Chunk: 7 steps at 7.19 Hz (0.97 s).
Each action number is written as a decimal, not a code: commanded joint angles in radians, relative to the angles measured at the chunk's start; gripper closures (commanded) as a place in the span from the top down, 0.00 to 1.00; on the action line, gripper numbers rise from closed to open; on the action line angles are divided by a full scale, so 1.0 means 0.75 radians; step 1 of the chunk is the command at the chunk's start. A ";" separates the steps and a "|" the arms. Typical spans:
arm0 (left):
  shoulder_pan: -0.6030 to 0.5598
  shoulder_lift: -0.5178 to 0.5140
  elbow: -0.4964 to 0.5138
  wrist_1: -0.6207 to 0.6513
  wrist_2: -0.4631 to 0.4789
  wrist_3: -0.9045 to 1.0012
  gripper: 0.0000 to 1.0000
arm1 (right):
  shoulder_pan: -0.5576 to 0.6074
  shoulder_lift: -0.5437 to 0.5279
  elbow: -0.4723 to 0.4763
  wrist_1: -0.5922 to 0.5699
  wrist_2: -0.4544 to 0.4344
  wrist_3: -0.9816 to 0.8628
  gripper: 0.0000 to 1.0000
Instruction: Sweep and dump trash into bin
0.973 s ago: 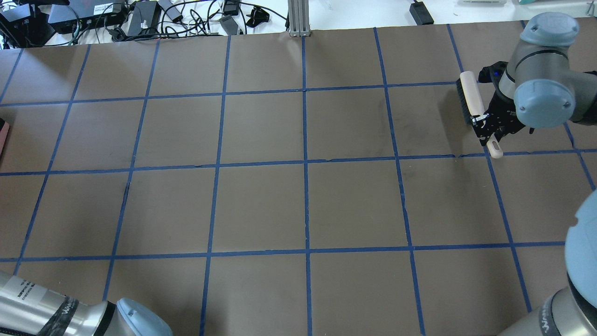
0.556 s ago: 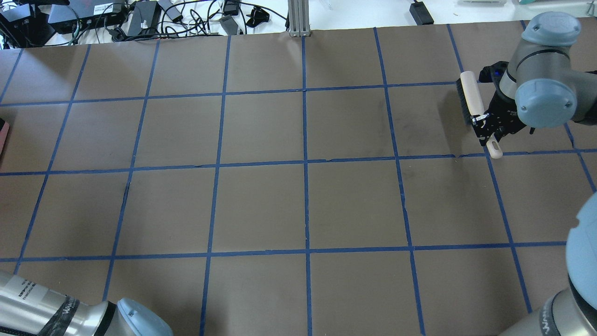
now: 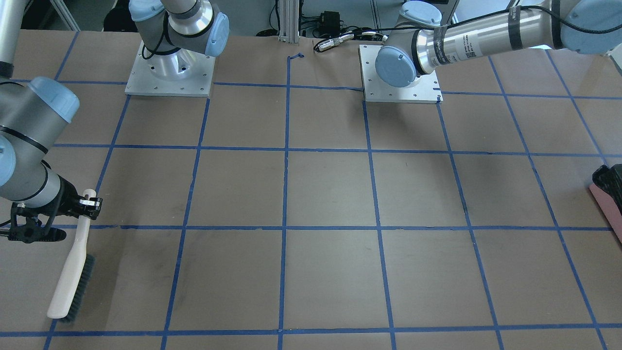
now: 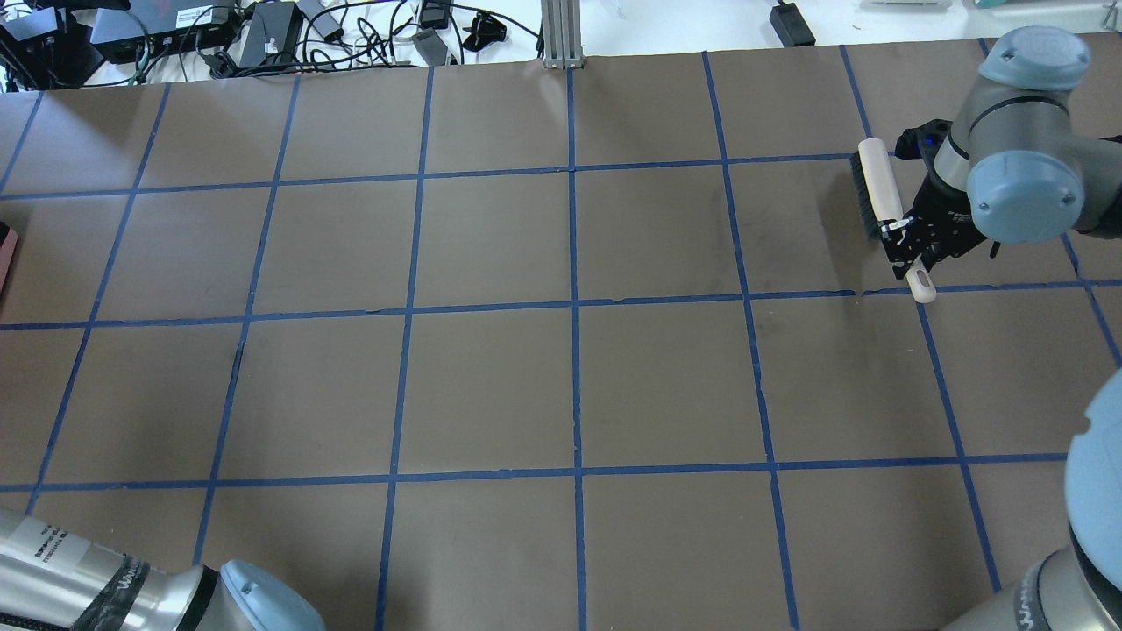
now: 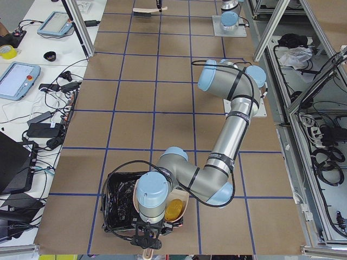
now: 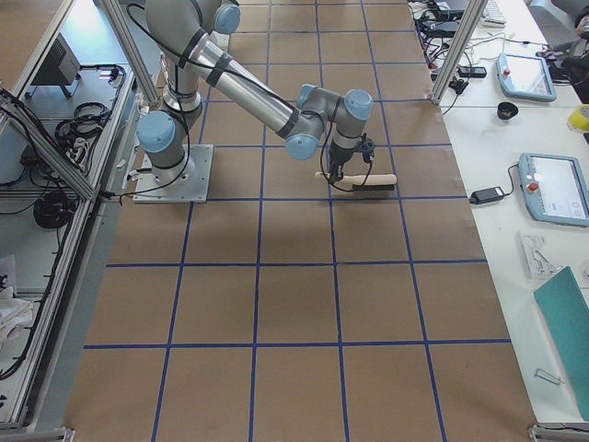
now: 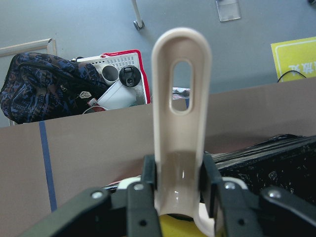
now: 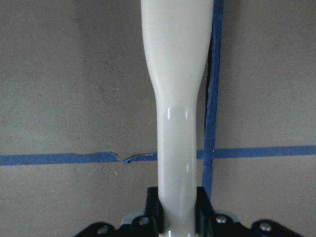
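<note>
We note the left tool (image 7: 177,186) clamped on the dustpan (image 7: 181,113) handle beside the bin (image 5: 113,201); right tool (image 8: 177,208) clamps the brush (image 8: 177,74).

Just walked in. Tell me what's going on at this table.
The left pincer grips the beige dustpan by its handle at the black-lined bin, at one end of the table. A yellow piece of trash shows in the pan. The right pincer holds the brush by its handle, low over the opposite end. It looks like the dumping stage.
</note>
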 commanded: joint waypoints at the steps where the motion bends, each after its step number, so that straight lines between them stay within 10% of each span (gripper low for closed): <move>1: 0.000 0.006 -0.002 0.002 0.002 0.000 0.00 | 0.000 -0.014 0.011 0.002 0.000 0.003 0.00; 4: 0.000 0.006 -0.002 0.004 0.002 0.000 0.00 | 0.000 -0.004 0.017 0.004 0.002 -0.001 0.00; 7: 0.000 -0.019 -0.022 0.010 0.103 0.000 0.00 | 0.000 -0.004 0.019 0.004 0.002 -0.001 0.22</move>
